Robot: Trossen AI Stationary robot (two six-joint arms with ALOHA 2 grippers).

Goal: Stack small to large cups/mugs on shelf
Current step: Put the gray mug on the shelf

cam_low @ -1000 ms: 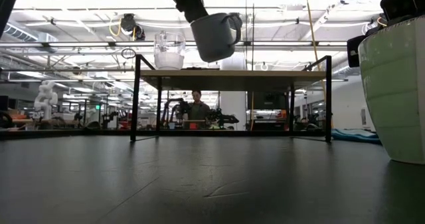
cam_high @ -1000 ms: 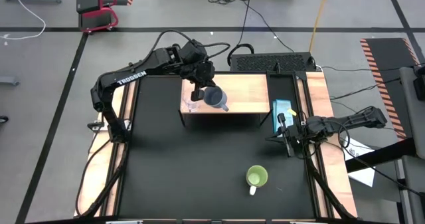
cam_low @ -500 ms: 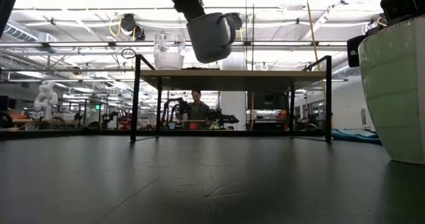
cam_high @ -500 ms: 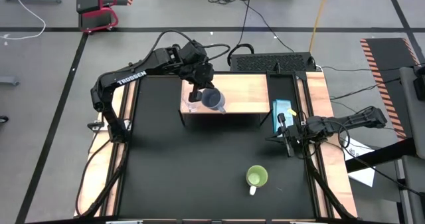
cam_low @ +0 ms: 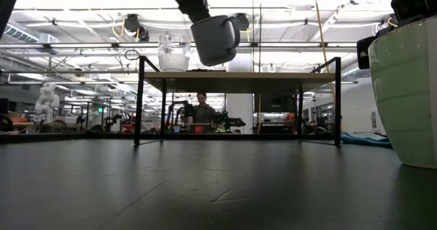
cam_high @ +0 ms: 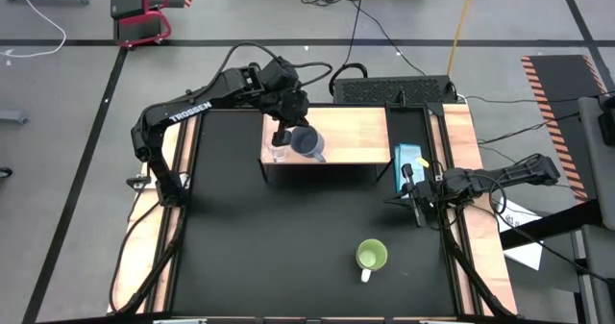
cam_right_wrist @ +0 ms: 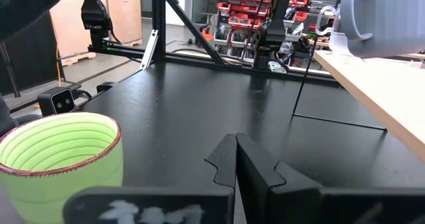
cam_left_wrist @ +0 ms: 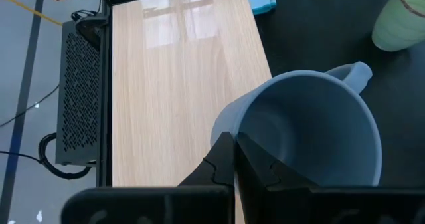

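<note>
The shelf top is pale wood grain with a soft sheen, you can see lights reflecting off it, and its frame looks like black metal. Grey-blue mug looks like matt glazed ceramic, smooth inside. Small cup is clear glass. Lime-green mug has ribbed, slightly glossy walls. Table surface is matt black, faintly scuffed.
</note>
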